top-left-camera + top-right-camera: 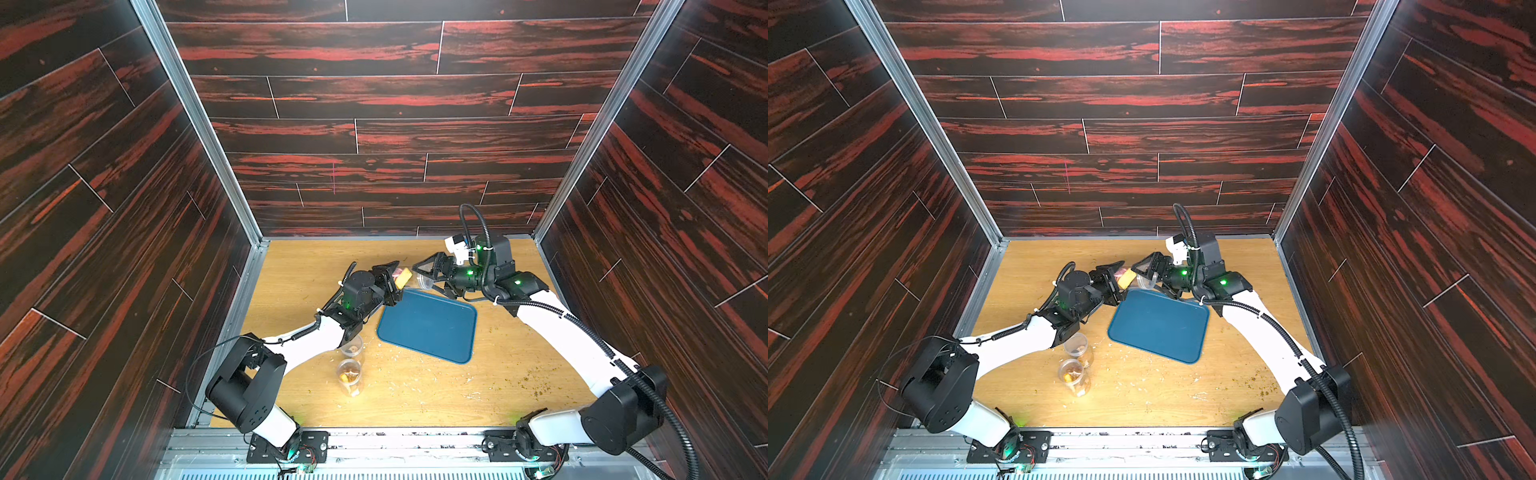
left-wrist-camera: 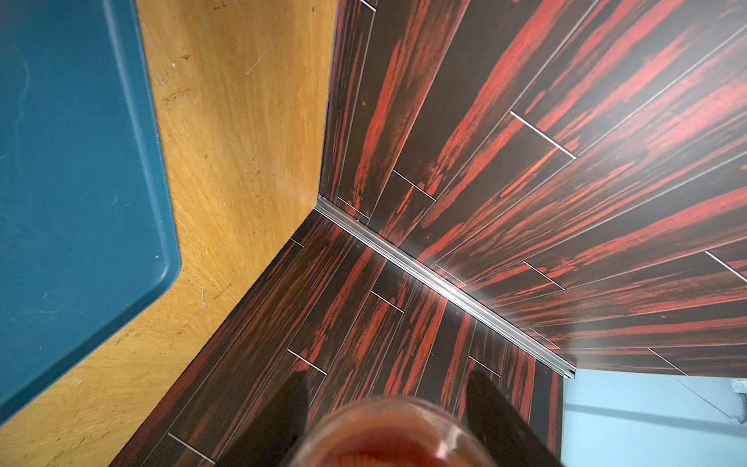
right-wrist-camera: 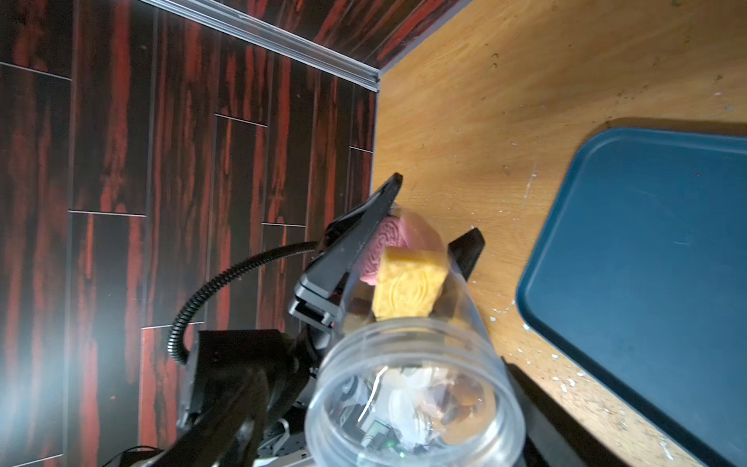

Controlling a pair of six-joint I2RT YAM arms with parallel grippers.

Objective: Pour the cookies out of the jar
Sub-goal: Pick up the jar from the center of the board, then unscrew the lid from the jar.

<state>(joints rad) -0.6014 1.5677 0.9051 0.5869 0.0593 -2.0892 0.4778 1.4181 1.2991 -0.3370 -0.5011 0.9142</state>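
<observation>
The cookies (image 1: 402, 276) were inside the jar (image 3: 412, 364), a clear plastic one lying on its side up in the air. I could see a pink cookie (image 3: 390, 240) that was round and a yellow cookie (image 3: 408, 287) that was square. They sat close together near the jar's closed end. The left gripper (image 3: 436, 206) held the jar at that end, with one black finger on each side of it. The right gripper (image 1: 430, 277) was at the jar's mouth end with its jaws spread wide around it. I could not tell if they touched the jar. The jar hung over the table (image 1: 299, 266), just past the far corner of the blue tray (image 1: 428, 328). Two more clear cups (image 1: 349, 376) stood on the table near the left arm. Little crumbs (image 1: 415, 386) lay scattered on the wood in front of the tray.
</observation>
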